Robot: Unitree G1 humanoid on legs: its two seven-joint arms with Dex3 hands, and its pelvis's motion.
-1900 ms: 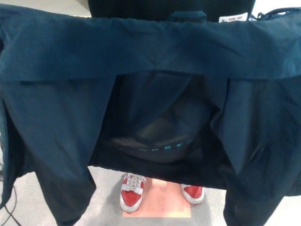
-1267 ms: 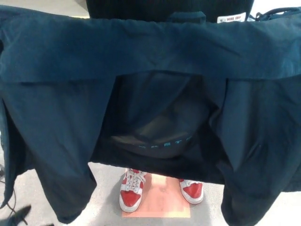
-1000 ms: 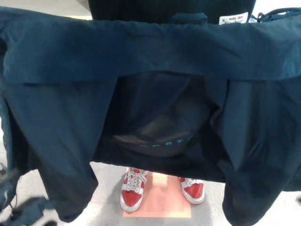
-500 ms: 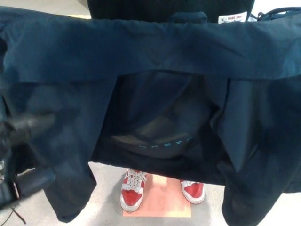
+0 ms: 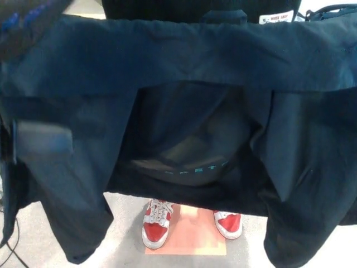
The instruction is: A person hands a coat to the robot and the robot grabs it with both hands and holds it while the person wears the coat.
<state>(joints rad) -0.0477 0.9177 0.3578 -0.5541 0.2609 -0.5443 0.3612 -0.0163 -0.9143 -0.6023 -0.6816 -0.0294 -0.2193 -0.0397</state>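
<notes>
A dark navy coat [image 5: 184, 56] hangs spread across almost the whole head view, its outer back side toward me and its sleeves drooping at both sides. A person holds it up from behind; only a dark top [image 5: 184, 8] above the collar shows. My left hand [image 5: 42, 140] is a motion-blurred black shape at the left edge, in front of the coat's left sleeve. Its fingers are apart, one blurred finger [image 5: 28, 22] reaching the top left corner, and nothing sits between them. My right hand does not show.
Below the coat the person's red and white sneakers [image 5: 156, 226] stand on an orange floor mat [image 5: 189, 234] on grey floor. A white label [image 5: 277, 18] shows at the collar, top right. A thin cable [image 5: 14, 254] lies at the bottom left.
My left hand came in from the bottom left and has risen along the left edge, now up against the coat's left shoulder area. The coat and the person's feet have hardly moved.
</notes>
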